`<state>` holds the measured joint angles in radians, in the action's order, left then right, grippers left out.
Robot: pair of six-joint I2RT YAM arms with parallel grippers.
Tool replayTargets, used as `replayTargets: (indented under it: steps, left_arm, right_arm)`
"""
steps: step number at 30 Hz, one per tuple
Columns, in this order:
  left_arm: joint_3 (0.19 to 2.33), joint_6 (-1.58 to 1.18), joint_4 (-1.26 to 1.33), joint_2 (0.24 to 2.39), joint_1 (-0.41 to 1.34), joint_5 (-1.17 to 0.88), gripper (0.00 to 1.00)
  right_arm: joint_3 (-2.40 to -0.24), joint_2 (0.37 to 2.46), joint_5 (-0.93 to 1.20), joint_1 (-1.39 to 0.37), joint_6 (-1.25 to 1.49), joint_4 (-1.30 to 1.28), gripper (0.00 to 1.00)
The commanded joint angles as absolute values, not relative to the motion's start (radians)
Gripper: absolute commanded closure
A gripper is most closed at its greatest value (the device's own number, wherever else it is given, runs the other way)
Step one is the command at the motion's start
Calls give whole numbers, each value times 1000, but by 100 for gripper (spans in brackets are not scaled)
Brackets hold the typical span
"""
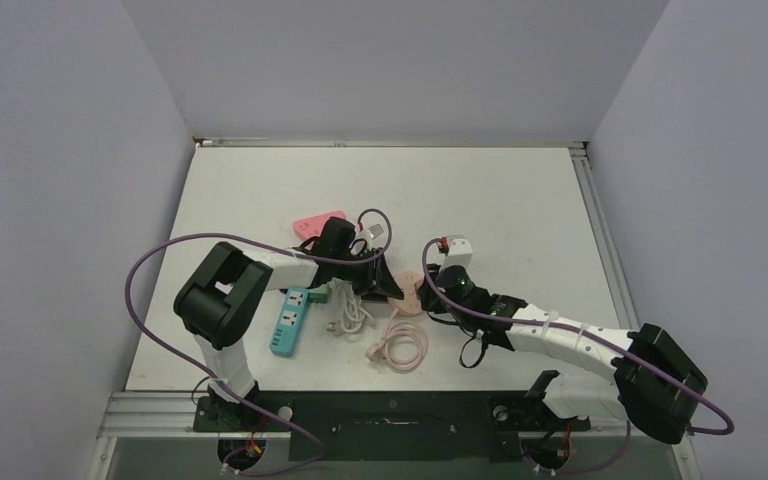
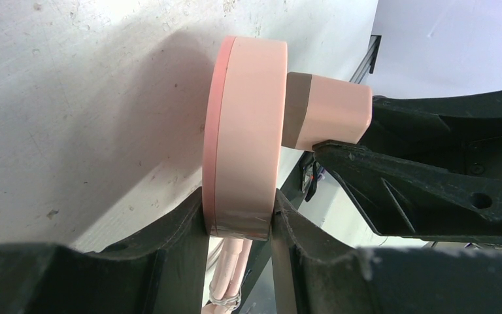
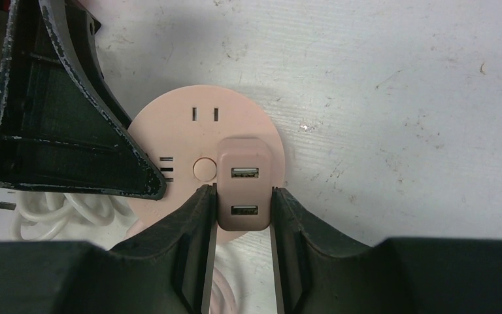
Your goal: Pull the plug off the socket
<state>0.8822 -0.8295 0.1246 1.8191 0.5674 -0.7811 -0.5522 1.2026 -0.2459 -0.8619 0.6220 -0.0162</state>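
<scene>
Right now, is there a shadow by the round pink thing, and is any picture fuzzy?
Left wrist view: the round pink socket casts a dark shadow on the table beside it. Right wrist view: the plug looks sharp. Top view: no glare.

robot lab: white walled table (image 1: pixel 520 190)

One round socket (image 3: pixel 193 127) — one pink plug (image 3: pixel 243 160) — two power strips (image 1: pixel 288 322) (image 1: pixel 315 223).

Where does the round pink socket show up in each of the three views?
Top external: round pink socket mid-table, just above the coiled pink cable.
Left wrist: edge-on at centre, pinched at its lower rim by the left fingers.
Right wrist: face-on, left of centre.
Shared landmark: the pink USB plug seated in it, gripped by the right fingers.
</scene>
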Motion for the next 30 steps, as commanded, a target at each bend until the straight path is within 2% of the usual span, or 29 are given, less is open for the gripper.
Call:
replayTargets:
  steps: [1, 10, 14, 23, 30]
  left_arm:
    - [919, -826, 171, 1820, 555, -791, 100]
    - [922, -807, 218, 1777, 557, -857, 100]
    - [923, -802, 234, 1762, 557, -875, 100]
    - [925, -802, 238, 1762, 560, -882, 100]
    - [941, -783, 146, 1787, 548, -831, 100]
  right_arm:
    - [-602, 1179, -213, -859, 624, 52, 95]
    - [-539, 1115, 91, -667, 611, 123, 95]
    - [-537, 1092, 151, -604, 589, 100, 95]
    - [-542, 1085, 154, -583, 582, 81, 95]
    - [-546, 1077, 74, -596, 614, 54, 95]
